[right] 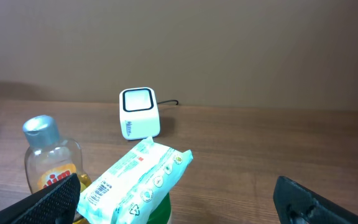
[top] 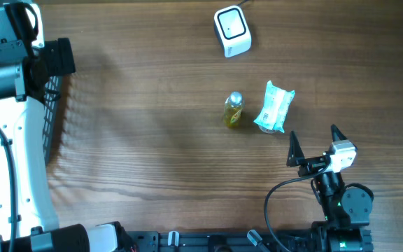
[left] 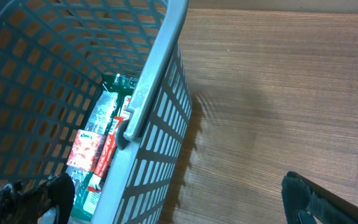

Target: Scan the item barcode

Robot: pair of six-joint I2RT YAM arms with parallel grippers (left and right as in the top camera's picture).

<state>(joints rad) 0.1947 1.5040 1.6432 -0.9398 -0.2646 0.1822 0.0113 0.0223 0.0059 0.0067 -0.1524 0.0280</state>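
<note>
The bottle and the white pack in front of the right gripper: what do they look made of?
Bottle: clear, glossy plastic by the look, since yellowish contents show through its wall. Its cap is matte silver-grey, plastic or metal, I cannot tell which. Pack: soft, thin plastic film with a slight sheen, creased and crimped at the end seam, with a printed barcode.

From overhead I saw only a strip of the basket (top: 54, 115); the left arm (top: 9, 140) covered the rest. Through its open top, the packets (left: 95, 149) inside carried lettering too small to read. In the right wrist view, the wipes pack (right: 143, 171) hid most of a green object (right: 158, 214) beneath it, and its barcode (right: 103, 186) was too fine to make out.
</note>
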